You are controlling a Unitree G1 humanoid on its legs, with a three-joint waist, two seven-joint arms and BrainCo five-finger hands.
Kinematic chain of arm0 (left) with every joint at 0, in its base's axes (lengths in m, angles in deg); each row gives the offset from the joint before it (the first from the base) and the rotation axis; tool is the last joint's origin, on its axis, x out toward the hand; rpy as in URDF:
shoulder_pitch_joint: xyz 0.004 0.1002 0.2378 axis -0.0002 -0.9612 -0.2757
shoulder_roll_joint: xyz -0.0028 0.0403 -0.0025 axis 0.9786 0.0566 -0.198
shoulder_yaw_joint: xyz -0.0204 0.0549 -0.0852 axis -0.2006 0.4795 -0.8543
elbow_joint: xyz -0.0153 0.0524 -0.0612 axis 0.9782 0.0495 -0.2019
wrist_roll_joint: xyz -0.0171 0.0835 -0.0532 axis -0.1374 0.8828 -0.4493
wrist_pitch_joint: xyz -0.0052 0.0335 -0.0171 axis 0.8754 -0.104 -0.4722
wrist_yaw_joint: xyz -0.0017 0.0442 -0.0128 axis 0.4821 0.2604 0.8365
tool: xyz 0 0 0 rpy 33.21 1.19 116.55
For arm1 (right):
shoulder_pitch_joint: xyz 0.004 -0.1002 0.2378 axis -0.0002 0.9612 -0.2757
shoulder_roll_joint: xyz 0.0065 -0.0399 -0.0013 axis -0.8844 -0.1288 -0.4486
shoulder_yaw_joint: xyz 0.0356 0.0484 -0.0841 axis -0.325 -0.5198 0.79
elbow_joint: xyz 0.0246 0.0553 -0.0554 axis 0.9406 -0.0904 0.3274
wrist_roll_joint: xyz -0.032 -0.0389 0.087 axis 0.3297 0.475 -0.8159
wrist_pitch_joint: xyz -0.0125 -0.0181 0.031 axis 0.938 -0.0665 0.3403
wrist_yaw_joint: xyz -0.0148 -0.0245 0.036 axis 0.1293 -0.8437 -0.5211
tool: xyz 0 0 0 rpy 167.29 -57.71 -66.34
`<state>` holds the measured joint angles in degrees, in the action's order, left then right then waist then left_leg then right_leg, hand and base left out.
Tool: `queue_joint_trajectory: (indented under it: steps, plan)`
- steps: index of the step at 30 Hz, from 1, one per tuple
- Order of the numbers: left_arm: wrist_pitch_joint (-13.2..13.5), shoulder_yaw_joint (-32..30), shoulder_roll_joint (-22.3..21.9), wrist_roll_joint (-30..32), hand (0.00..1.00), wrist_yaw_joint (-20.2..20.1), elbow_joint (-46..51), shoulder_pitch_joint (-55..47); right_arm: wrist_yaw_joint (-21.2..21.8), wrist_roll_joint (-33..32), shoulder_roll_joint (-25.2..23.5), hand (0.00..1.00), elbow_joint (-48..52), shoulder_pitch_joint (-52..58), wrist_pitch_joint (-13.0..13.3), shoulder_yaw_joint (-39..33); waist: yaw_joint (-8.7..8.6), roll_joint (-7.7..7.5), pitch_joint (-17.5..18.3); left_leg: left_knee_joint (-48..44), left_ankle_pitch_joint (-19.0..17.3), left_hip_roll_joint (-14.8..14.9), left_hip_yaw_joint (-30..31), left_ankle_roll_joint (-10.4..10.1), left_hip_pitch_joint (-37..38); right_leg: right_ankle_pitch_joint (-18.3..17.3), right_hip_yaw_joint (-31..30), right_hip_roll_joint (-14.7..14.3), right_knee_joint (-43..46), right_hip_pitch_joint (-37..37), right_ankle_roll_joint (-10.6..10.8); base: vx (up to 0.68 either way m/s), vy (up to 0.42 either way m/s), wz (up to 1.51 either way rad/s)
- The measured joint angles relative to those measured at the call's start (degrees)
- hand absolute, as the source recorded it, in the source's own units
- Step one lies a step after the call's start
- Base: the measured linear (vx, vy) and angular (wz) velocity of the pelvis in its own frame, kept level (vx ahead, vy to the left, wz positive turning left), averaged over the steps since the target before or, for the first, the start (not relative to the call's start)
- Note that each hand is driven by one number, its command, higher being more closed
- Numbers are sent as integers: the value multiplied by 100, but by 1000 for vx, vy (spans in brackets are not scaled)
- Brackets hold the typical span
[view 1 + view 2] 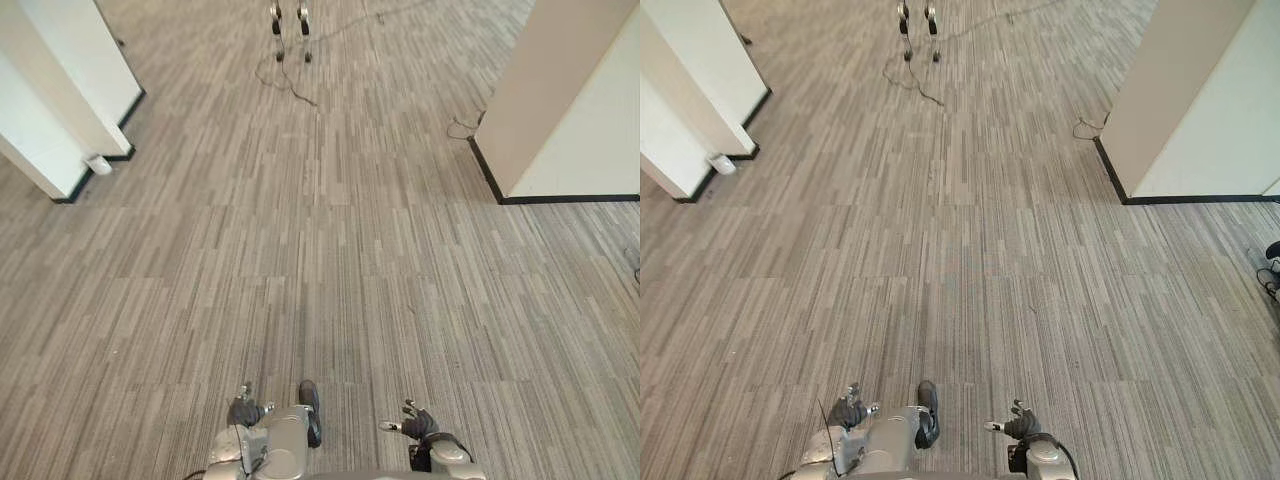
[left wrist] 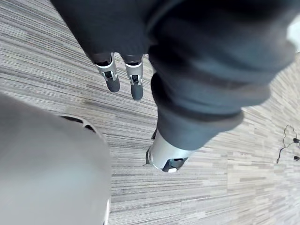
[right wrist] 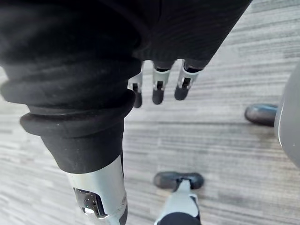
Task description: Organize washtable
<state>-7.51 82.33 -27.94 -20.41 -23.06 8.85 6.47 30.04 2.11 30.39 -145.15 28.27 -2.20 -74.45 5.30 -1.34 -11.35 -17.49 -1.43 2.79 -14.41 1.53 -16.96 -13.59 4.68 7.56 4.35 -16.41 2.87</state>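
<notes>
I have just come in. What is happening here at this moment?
Nothing is being handled yet. The robot looks down on a grey striped carpet floor, with one white wall panel at its left and a second white wall panel at its right. Its left hand and right hand hang low, fingers open, holding nothing.

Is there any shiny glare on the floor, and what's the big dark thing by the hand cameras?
Left eye view: the carpet is evenly lit, no glare. Left wrist view: that's the dark cover of the left hand, close to the lens. Right wrist view: the same on the right hand.
</notes>
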Motion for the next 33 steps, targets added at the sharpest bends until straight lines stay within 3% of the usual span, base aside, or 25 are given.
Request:
queue_joint_trajectory:
  steps: [1, 4, 5, 7, 9, 10, 11, 12, 14, 16, 17, 19, 20, 21, 22, 23, 24, 26, 27, 30, 32, 33]
  plan:
    - [-6, 16, 27, 3, 0, 0, -37, 14, 1, 3, -13, 0, -5, 37, -6, 2, 2, -24, 24, -241, -200, -131, 47, 324, 19, -2, -19, 141, 685, 214, 14, 761, 412, 2]
    - [-116, 215, 258, 11, 0, 0, -389, 219, 30, 6, -22, 0, 45, -17, 27, -127, -148, -210, -62, -81, -624, -558, 156, 481, 805, 488, -214, 547, 3750, 1194, 478, 615, 349, 31]
    - [-174, 311, 342, 14, 0, -1, -491, 234, 34, 6, -14, 0, 68, -15, 51, -155, -217, -246, -124, 77, -748, -732, 257, 567, 1350, 443, -154, 678, 4781, 1457, 398, 662, 314, 55]
    - [-183, 346, 352, 14, 0, 14, -606, 192, 35, 8, 26, 0, 122, -18, 69, -150, -286, -191, -169, 485, -847, -834, 434, 619, 2183, 151, 210, 657, 5317, 1838, 167, 554, 195, 44]
    - [-203, 555, 353, 30, 0, 8, -713, 228, 38, 7, 89, 0, 259, -21, 116, -167, -378, -146, -183, 982, -853, -781, 754, 619, 2883, -248, 803, 369, 4678, 2584, -39, 543, 93, 57]
    - [-204, 565, 354, 52, 0, -3, -720, 262, 39, 7, 113, 0, 305, -26, 129, -178, -442, -143, -187, 1073, -865, -756, 856, 599, 2980, -258, 930, 277, 4294, 2783, -45, 538, 41, 77]
    - [-210, 613, 345, 82, 0, -4, -751, 284, 36, 8, 147, 0, 341, -34, 164, -283, -525, -119, -212, 1263, -901, -713, 1008, 538, 3185, -156, 1144, 126, 3365, 3114, -53, 555, 25, 78]
    - [-207, 671, 342, 126, 0, -7, -751, 276, 28, 6, 203, 0, 320, -30, 158, -337, -550, -99, -243, 1441, -968, -684, 1106, 426, 3429, 269, 1321, -9, 2227, 3300, -36, 565, 15, 76]
    - [-206, 668, 350, 135, 0, -9, -751, 219, 35, -39, 201, 0, 312, -9, 125, -457, -575, -124, -248, 1581, -1141, -692, 1161, 184, 3731, 909, 1504, -148, 915, 3387, -70, 606, -31, 55]
    - [-202, 653, 344, 185, 0, -13, -750, 142, 39, -39, 143, 0, 343, -1, 108, -549, -646, -155, -250, 1477, -1529, -696, 1329, 58, 4180, 1057, 1516, -179, 592, 3486, -234, 698, -83, 67]
    - [-196, 624, 244, 226, 0, -17, -752, 83, 43, -5, 164, 0, 420, -13, 87, -553, -689, -74, -212, 1236, -1694, -592, 1509, 62, 4268, 1496, 1299, -249, 1166, 3657, -653, 764, -125, 65]
    - [-185, 462, 131, 243, 0, -21, -737, 55, 51, 7, 171, 0, 535, 48, 66, -651, -710, 51, -126, -6, -1702, -430, 1579, -4, 3841, 1658, 1315, -279, 1650, 3664, -774, 914, -203, 41]
    - [-187, 285, -55, 244, 0, -21, -723, 36, 48, 4, 262, 0, 642, 75, 54, -740, -745, 361, -115, -1462, -1464, -153, 1500, -392, 3294, 1492, 1433, -488, 1616, 3403, -766, 742, -174, 11]
    - [-198, 116, -149, 251, 0, -25, -681, 15, 37, 6, 314, 0, 737, 93, 30, -730, -727, 522, -119, -2602, -1055, 110, 1402, -905, 2811, 1337, 1433, -686, 1530, 3179, -862, 707, -135, -10]
    - [-200, -28, -192, 253, 0, -33, -595, -4, 33, 3, 335, 0, 767, 94, 12, -717, -683, 595, -139, -3566, -975, 390, 1284, -1094, 2369, 1152, 1413, -845, 1489, 2930, -932, 550, -94, -23]
    - [-200, -94, -198, 256, 0, -32, -554, 7, 30, 1, 320, 0, 749, 112, -12, -705, -649, 580, -166, -4227, -1017, 656, 1056, -1023, 2044, 995, 1391, -952, 1402, 2608, -951, 796, -139, -13]
    - [-206, -140, -142, 256, 0, -25, -489, 39, 27, -3, 266, 0, 713, 169, -48, -688, -594, 449, -217, -4607, -1132, 866, 851, -836, 1696, 836, 1372, -971, 1210, 2056, -908, 643, -110, 0]
    - [-194, -140, -62, 245, 0, -24, -325, 23, 17, -22, 170, 0, 715, 272, -60, -575, -438, 245, -188, -4400, -1314, 966, 549, -531, 1134, 657, 1256, -935, 827, 1421, -860, 633, -101, -6]
    - [-164, -138, -76, 236, 0, -21, -190, 16, 20, -46, 122, 0, 713, 276, -61, -515, -372, 205, -172, -3808, -1429, 977, 416, -340, 745, 657, 1185, -919, 546, 1084, -752, 618, -27, -30]
    - [-78, -137, -113, 214, 0, -16, -82, 24, 6, -68, -71, 0, 621, 208, -52, -503, -209, 168, -200, -1211, -1320, 652, 420, -427, 234, 461, 876, -667, 231, 552, -510, 465, 102, -45]
    - [-58, -134, -168, 200, 0, 8, -4, -9, 4, -64, -55, 0, 523, 201, -34, -374, -114, 220, -165, 75, -1074, 604, 488, -616, 135, 170, 672, -554, 202, 395, -312, 444, 226, -63]
    - [-41, -136, -133, 108, 0, 8, -17, -21, 3, -65, 1, 0, 416, 126, -30, -278, -116, 223, -136, 118, -768, 622, 616, -617, 88, -48, 540, -493, 226, 208, -156, 462, 292, -62]
